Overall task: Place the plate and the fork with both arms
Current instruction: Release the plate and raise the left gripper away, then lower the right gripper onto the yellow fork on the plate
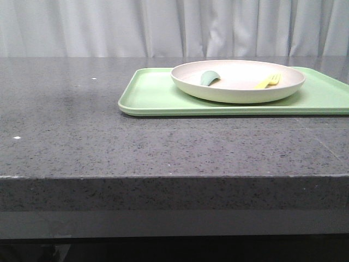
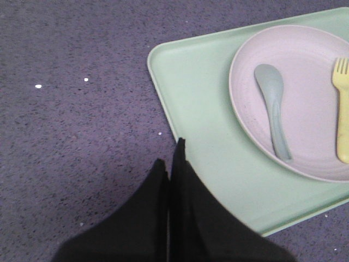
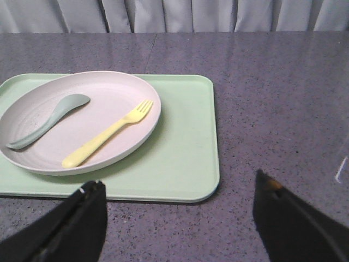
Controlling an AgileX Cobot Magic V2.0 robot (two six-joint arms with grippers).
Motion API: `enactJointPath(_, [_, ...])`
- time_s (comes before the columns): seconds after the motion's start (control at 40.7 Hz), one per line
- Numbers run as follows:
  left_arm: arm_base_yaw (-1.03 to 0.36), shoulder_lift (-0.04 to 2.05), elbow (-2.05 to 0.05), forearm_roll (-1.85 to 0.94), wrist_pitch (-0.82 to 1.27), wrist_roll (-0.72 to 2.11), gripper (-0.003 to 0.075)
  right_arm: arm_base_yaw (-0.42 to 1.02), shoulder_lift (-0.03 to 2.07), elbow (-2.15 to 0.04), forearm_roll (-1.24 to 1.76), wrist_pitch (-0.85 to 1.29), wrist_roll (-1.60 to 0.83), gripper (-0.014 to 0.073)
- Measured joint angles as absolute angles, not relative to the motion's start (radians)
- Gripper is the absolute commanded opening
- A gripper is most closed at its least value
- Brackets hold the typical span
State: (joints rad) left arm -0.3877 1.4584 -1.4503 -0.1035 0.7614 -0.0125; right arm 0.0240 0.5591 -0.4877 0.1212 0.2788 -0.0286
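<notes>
Front view. 1 grey speckled table [image 1: 82,136]. 1 light-green tray [image 1: 152,98] on the far right part of it. 1 cream-white plate [image 1: 240,90] resting on the tray. Inside the plate: 1 pale-yellow fork [image 1: 268,82] toward the right side, tines pointing away from the robot, and 1 teal-green spoon [image 1: 209,77] toward the left side. No arm or gripper shows in this view.

Left wrist view. 1 left gripper [image 2: 170,164], fingers pressed together with nothing between them, hovering over the table and tray edge at the tray's near-left corner, clear of the plate. Spoon [image 2: 275,112] and fork [image 2: 342,109] lie side by side in the plate [image 2: 305,49], apart from each other. Tray [image 2: 202,98] bare on this side.

Right wrist view. 1 right gripper [image 3: 180,218], fingers spread wide and empty, over the table just short of the tray's near edge. Fork [image 3: 109,134] lies slantwise in the plate [image 3: 32,117], handle toward the gripper; spoon [image 3: 49,117] beside it, not touching. Tray [image 3: 185,142] bare on its right part.

Step in hand, as judged: the opening approach; neither plate nor fork is grasped yet. Next move likely calls for the right gripper to descend on the fork's handle without nudging the spoon, and for the left gripper to part its fingers before taking the plate's rim.
</notes>
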Motion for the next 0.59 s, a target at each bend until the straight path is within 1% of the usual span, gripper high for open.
enactJointPath(0.197, [-0.386,1.143,-1.018,-0.083,0.441,0.000,-0.0018,0.024,0.559,-0.488,0.121,0.279,-0.029,0.0580])
enactJointPath(0.295, [-0.386,0.990,-0.847,-0.079,0.342,0.000,-0.0018,0.024,0.559,-0.488,0.121,0.279,-0.029,0.0580])
enactJointPath(0.418, [-0.386,0.800,-0.673,-0.078,0.282,0.000,-0.0018,0.024,0.559,-0.488,0.121,0.279,-0.029,0.0580])
enactJointPath(0.59, [-0.386,0.528,-0.519,-0.078,0.263,0.000,-0.0018,0.024,0.593,-0.497,0.121,0.279,-0.029,0.0580])
